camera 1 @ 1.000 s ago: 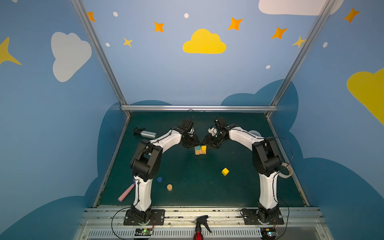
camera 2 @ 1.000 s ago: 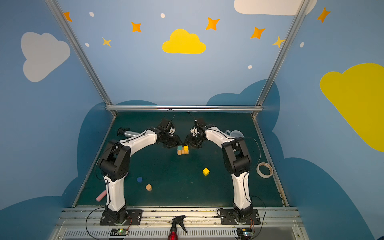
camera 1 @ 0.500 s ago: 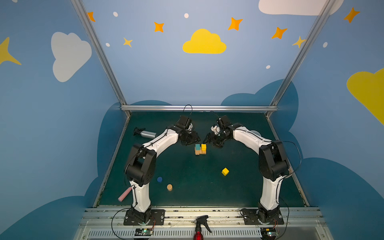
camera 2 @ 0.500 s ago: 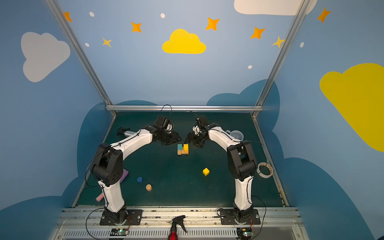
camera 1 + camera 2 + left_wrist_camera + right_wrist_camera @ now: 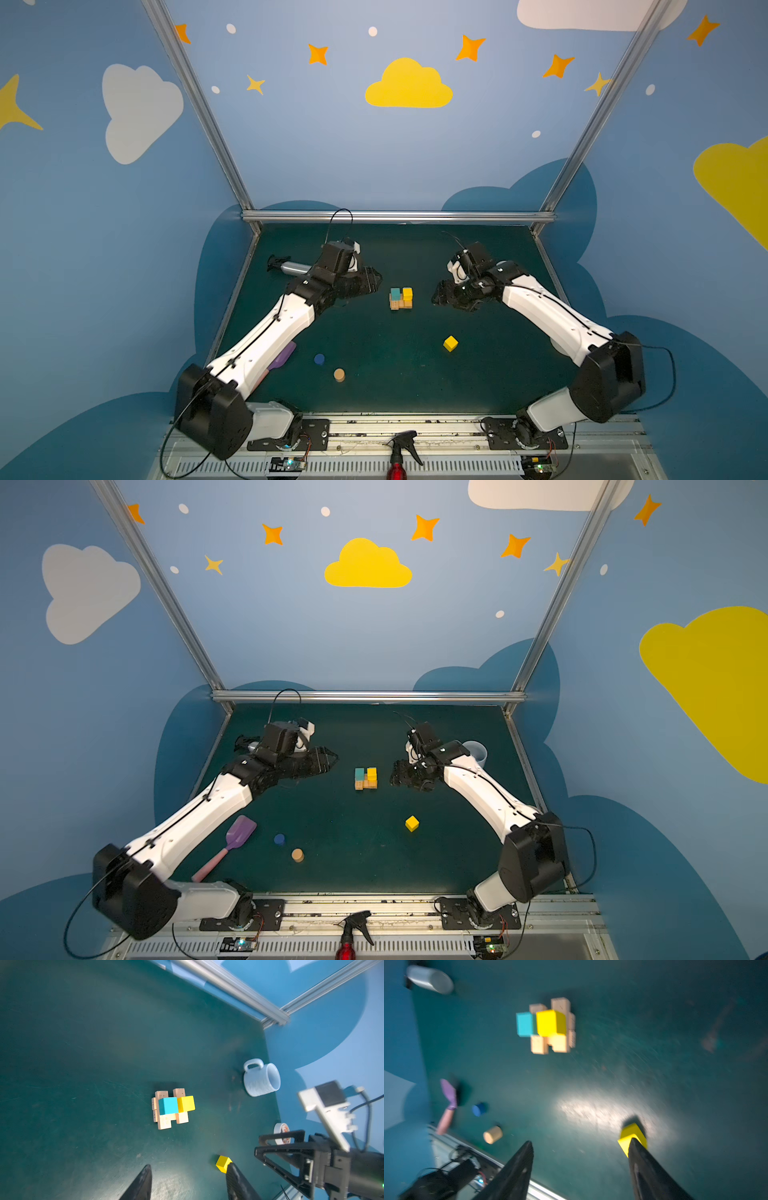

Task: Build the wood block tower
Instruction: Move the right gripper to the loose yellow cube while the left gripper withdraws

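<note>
The tower (image 5: 401,297) (image 5: 365,778) stands mid-table: tan planks at the base, a teal cube (image 5: 168,1105) and a yellow cube (image 5: 186,1103) side by side on top. A loose yellow cube (image 5: 450,343) (image 5: 632,1134) lies nearer the front. A blue cylinder (image 5: 319,359) and a tan cylinder (image 5: 339,375) lie front left. My left gripper (image 5: 376,279) (image 5: 189,1165) hangs open and empty left of the tower. My right gripper (image 5: 436,293) (image 5: 581,1140) hangs open and empty on the tower's right. Neither touches a block.
A silver spray bottle (image 5: 291,268) lies at the back left behind my left arm. A pale mug (image 5: 476,750) stands upright at the back right. A purple spatula (image 5: 237,839) lies front left. A tape roll (image 5: 281,1133) sits on the mat by its right edge.
Both grippers have drawn back from the tower, the left one leftward and the right one rightward. The right jaws have spread wider. The blocks have not moved.
</note>
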You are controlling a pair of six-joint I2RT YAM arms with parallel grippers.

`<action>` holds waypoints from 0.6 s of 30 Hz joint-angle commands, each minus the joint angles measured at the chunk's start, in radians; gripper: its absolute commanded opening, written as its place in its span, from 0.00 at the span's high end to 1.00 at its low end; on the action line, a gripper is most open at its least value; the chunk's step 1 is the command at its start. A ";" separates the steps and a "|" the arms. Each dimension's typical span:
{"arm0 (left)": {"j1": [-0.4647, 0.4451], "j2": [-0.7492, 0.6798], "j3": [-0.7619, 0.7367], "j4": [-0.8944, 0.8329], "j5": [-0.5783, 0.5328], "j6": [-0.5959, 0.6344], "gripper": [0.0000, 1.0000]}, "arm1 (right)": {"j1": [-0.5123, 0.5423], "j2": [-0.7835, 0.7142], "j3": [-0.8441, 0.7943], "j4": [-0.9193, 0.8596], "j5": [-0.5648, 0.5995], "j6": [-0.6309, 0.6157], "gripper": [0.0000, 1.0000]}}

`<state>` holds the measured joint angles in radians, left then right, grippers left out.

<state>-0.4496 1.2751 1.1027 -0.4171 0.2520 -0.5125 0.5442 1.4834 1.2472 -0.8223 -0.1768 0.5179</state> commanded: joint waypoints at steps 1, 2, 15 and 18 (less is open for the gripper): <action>0.003 -0.117 -0.076 0.031 -0.066 0.015 0.42 | 0.025 -0.051 -0.052 -0.131 0.087 -0.045 0.29; 0.002 -0.151 -0.093 0.022 -0.088 0.022 0.41 | 0.036 -0.059 -0.067 -0.145 0.077 -0.063 0.29; 0.001 -0.422 -0.211 -0.040 -0.173 0.030 0.38 | 0.095 0.076 -0.160 -0.127 0.084 -0.201 0.22; 0.002 -0.444 -0.216 -0.052 -0.186 0.033 0.38 | 0.100 0.131 -0.147 -0.117 0.087 -0.234 0.21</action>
<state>-0.4496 0.8520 0.8921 -0.4534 0.0963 -0.4931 0.6361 1.5799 1.0901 -0.9604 -0.0795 0.3386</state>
